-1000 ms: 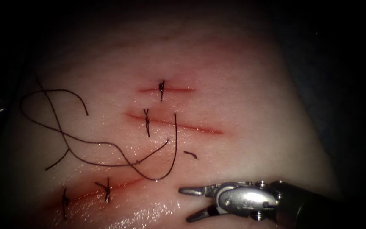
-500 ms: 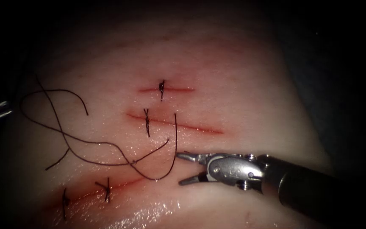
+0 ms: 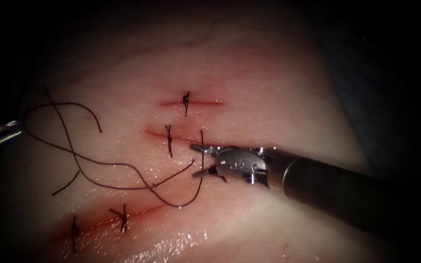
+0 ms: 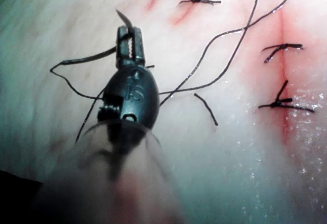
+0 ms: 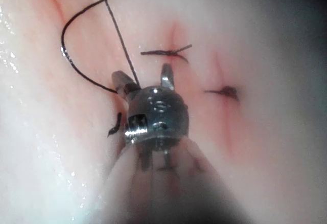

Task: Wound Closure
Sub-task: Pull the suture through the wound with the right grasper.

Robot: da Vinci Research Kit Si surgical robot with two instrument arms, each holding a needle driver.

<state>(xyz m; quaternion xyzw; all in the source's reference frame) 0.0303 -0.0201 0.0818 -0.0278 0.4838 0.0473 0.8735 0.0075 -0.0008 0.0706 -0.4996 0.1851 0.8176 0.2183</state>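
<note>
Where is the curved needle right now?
In the endoscope view the needle is at the left edge, at the jaws of the left tool; whether they hold it is unclear.

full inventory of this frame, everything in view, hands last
tissue: one, pale pink, under everything
cuts: three, red lines; top, middle, lower left
stitches: four, dark; one on the top cut, one on the middle cut, two on the lower left cut
needle: one, dark, curved, at the left hand's jaws
thread: one, dark, looped on the tissue
cut end: one, dark, short, loose by the right hand
red fluid: along the cuts
left hand: dark metal, over the thread loops; hold unclear
right hand: silver, jaws open around the thread, holding nothing
</note>
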